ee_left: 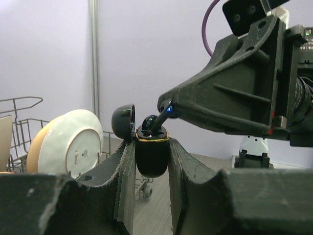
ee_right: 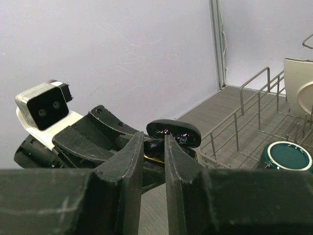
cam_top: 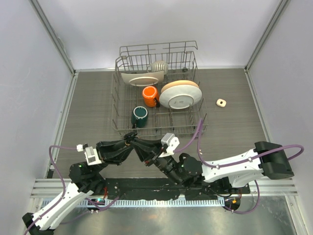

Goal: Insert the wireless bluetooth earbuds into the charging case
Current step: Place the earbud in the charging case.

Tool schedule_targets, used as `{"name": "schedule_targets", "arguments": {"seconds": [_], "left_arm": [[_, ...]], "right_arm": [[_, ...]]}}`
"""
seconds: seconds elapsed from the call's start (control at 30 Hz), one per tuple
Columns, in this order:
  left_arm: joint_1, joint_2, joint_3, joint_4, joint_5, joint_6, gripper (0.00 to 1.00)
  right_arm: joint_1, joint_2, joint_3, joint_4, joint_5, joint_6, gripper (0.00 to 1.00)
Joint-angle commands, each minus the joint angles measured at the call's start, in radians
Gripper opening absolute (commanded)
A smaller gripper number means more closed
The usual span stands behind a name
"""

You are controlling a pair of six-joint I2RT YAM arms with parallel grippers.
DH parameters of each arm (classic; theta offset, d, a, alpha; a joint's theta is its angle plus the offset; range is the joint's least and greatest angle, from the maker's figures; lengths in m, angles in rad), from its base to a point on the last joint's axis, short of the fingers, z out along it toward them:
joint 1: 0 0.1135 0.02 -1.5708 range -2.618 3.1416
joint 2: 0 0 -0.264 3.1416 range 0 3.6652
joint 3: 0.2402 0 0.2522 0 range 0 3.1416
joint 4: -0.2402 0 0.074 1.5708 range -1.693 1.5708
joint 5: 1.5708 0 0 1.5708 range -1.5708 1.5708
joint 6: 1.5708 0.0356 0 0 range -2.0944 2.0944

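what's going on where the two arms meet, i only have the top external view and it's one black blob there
observer: the left gripper has its jaws shut on a black charging case, held upright with its lid flipped open.
operator: ok and the right arm
observer: the right gripper has its jaws pinched on a black earbud, whose lower end is at the case's mouth.
operator: is it seated
observer: no, it leans tilted and sticks up above the gold rim.

Left gripper (cam_top: 128, 142) and right gripper (cam_top: 139, 146) tip to tip before dish rack (cam_top: 116, 98); small cream object (cam_top: 221, 102) apart, right.
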Motion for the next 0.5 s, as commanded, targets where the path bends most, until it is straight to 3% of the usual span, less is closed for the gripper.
{"name": "schedule_targets", "arguments": {"seconds": [0.0,0.23,0.47], "left_arm": [[0.004,-0.014,-0.114,0.057,0.022,0.035,0.0],[0.004,0.014,-0.114,0.057,0.025,0.04,0.0],[0.003,0.008,-0.114,0.056,0.029,0.04,0.0]], "right_arm": [[-0.025,-0.093,0.056,-0.069,-0.037,0.113,0.01],[-0.058,-0.176,0.101,-0.265,-0.072,0.271,0.01],[-0.098,-0.199,0.267,-0.718,-0.103,0.473,0.01]]}}
